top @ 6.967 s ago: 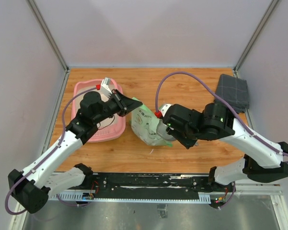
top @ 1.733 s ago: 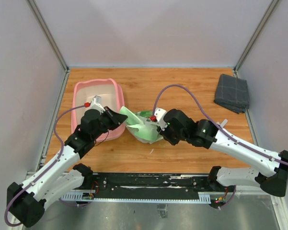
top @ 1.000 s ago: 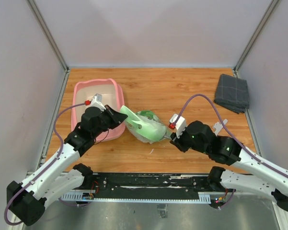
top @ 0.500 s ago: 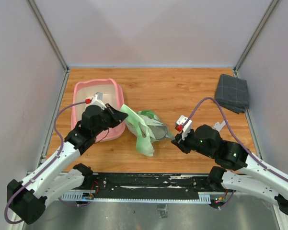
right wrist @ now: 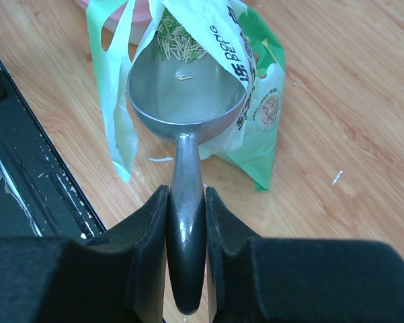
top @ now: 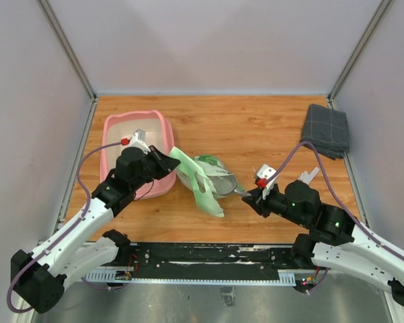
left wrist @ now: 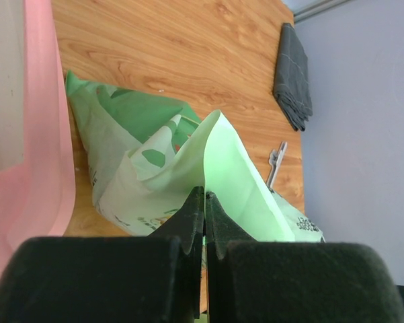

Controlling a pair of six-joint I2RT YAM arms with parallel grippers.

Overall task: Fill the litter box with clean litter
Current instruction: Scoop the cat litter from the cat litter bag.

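**Pink litter box (top: 131, 116) looking empty**

On the bench (top: 255, 128), left fingers (left wrist: 191, 225) are pinching the green bag (top: 198, 178) open just right of the litter box. Right fingers (right wrist: 148, 229) are gripping the metal scoop (right wrist: 185, 101), its near-empty bowl sitting at the clean litter (right wrist: 178, 40) inside. Filling is seemingly barely beginning.

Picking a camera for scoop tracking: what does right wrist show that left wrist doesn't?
Right wrist only: the metal scoop, its handle clamped in the right end effector, its bowl at the mouth of the green bag, and clean litter inside. Left wrist only: the left end effector pinched shut on a bag edge, plus the grey cloth far off. Both: the green bag and the wooden table.
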